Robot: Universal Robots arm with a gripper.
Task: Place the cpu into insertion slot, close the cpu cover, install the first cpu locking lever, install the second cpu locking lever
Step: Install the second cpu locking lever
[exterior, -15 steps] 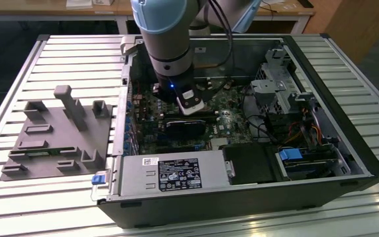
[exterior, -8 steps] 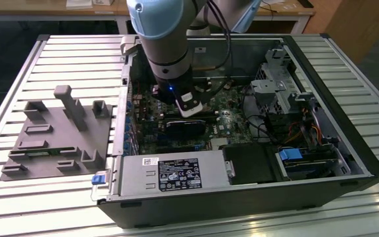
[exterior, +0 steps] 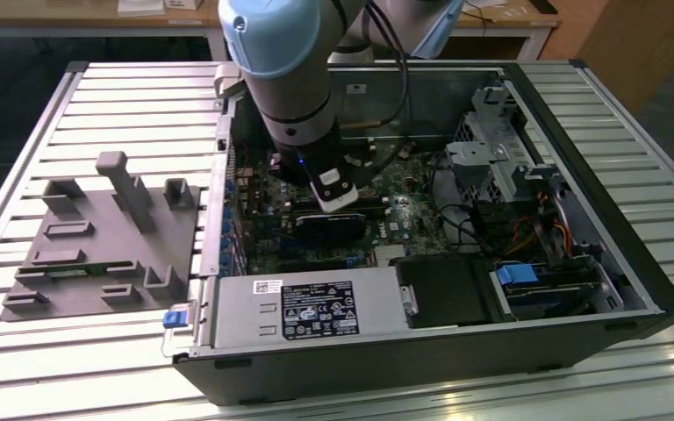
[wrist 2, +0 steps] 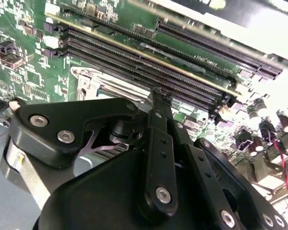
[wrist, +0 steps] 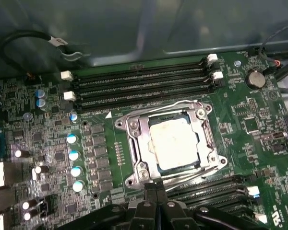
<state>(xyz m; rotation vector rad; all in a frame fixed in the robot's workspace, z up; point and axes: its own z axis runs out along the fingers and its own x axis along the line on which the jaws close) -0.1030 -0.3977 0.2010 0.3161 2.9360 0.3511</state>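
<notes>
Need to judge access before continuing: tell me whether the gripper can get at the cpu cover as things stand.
Probably yes: the gripper sits right at the edge of the cpu cover, which lies flat over the cpu with nothing between them.

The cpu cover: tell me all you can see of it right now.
In the first wrist view the cpu cover is a thin, shiny silver metal frame with a large square cut-out, lying flat, closed over the insertion slot. The cpu shows bright, nearly white, through the opening. Thin wire levers run along its edges; whether they are latched I cannot tell. The gripper sits at the cover's near edge, its fingertips together.
</notes>
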